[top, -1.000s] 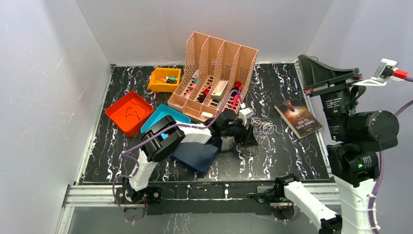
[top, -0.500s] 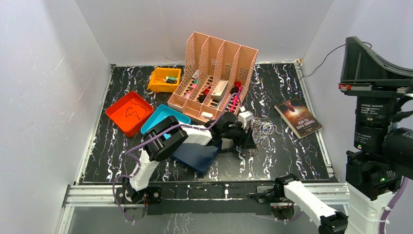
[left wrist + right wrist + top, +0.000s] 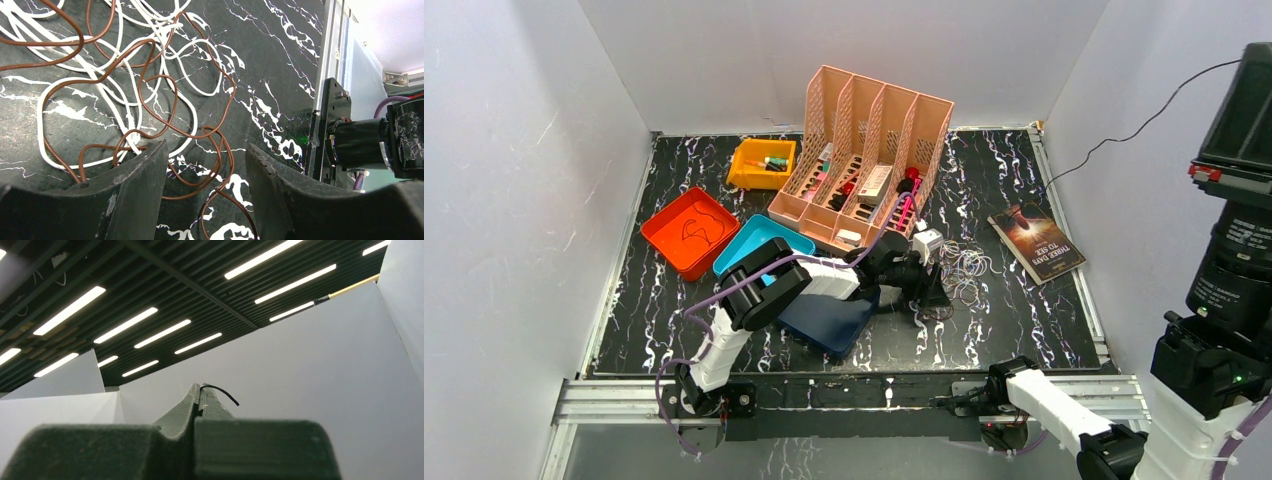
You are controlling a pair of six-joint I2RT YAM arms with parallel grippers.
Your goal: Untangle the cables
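The cables (image 3: 962, 268) lie in a curly tangle on the black marbled table, right of centre. In the left wrist view they are brown cables (image 3: 150, 95) and white cables (image 3: 75, 85) looped over each other. My left gripper (image 3: 930, 284) is low at the tangle's near-left edge. It is open (image 3: 205, 148), and a brown loop (image 3: 220, 165) lies on the table between its fingers, touching neither. My right gripper (image 3: 1252, 95) is raised high at the far right. It is shut (image 3: 200, 388) on a thin black cable (image 3: 223, 392), which runs from it down to the table (image 3: 1114, 140).
A pink file organizer (image 3: 869, 150) stands behind the tangle. A yellow bin (image 3: 762, 163), an orange tray (image 3: 689, 232), a teal tray (image 3: 759, 240) and a dark blue tray (image 3: 829, 318) sit at the left. A book (image 3: 1036, 243) lies right of the tangle. A white camera (image 3: 927, 240) is on the left gripper.
My right arm has risen and swung right, towards the camera, drawing the black cable up into a long line. The left arm has barely moved.
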